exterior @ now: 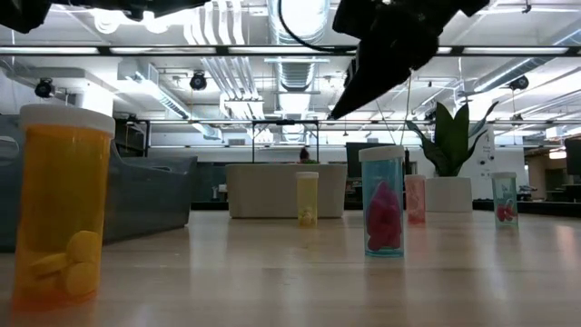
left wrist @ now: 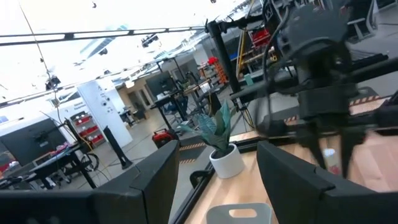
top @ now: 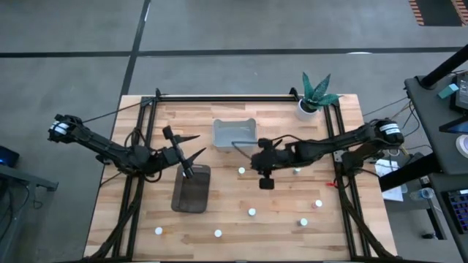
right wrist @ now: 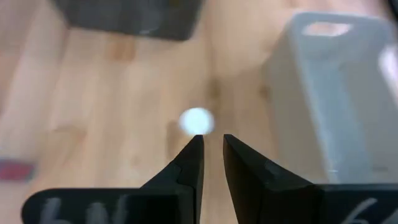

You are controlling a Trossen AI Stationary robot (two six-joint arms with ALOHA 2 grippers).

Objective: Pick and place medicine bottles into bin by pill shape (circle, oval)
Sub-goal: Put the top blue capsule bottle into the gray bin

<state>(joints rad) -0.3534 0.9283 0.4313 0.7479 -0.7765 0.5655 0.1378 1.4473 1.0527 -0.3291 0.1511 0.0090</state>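
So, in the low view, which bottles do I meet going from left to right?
Orange bottle with yellow pills → small yellow bottle → clear bottle with pink pills → pink bottle → far clear bottle with red pills.

Even overhead light fell on the counter (top: 219,212) in the high view, and shadows there were faint and short. In the low view, ceiling strip lights (exterior: 227,50) glared white, leaving the right end effector (exterior: 386,54) a dark silhouette; the amber bottle (exterior: 62,204) nearest the lens was soft, while farther bottles stayed sharper. The left wrist view was washed out toward the bright ceiling, with motion blur smearing the other arm (left wrist: 323,81). The right wrist view was blurred throughout, the white cap (right wrist: 196,121) a hazy glowing spot.
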